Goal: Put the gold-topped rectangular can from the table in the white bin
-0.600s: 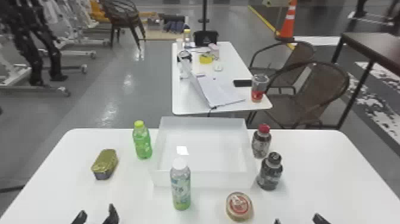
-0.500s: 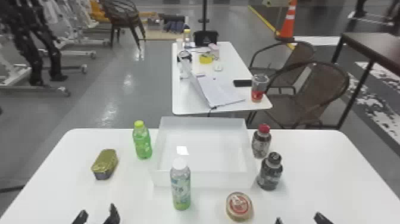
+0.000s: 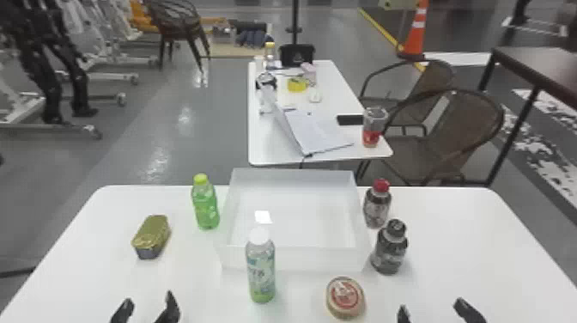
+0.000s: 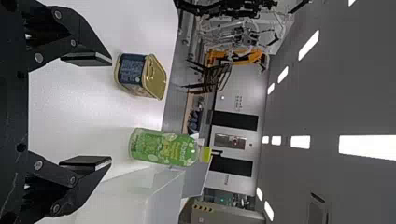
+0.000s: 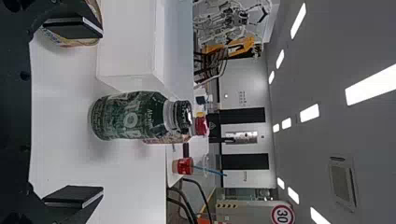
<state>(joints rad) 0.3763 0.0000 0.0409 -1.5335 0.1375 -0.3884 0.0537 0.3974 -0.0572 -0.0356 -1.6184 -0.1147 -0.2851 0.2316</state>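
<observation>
At the bottom left of the head view, my left gripper (image 3: pixel 147 310) is open, nearer the robot than the gold-topped can (image 3: pixel 151 237), which stands on the table's left part. My right gripper (image 3: pixel 438 312) is open at the bottom right, holding nothing. The white bin (image 3: pixel 294 260) sits at the table's middle back. In the left wrist view the left gripper (image 4: pixel 111 112) has its fingers wide apart, with the can (image 4: pixel 154 77) beyond them, near one finger's side. In the right wrist view the right gripper (image 5: pixel 102 109) has a dark bottle beyond its fingers.
A green bottle (image 3: pixel 206 206) stands between can and bin. A white-capped bottle (image 3: pixel 261 268) stands before the bin, near a round tin (image 3: pixel 345 297). Right of the bin are a red-capped bottle (image 3: pixel 377 206) and a black-capped bottle (image 3: pixel 389 249).
</observation>
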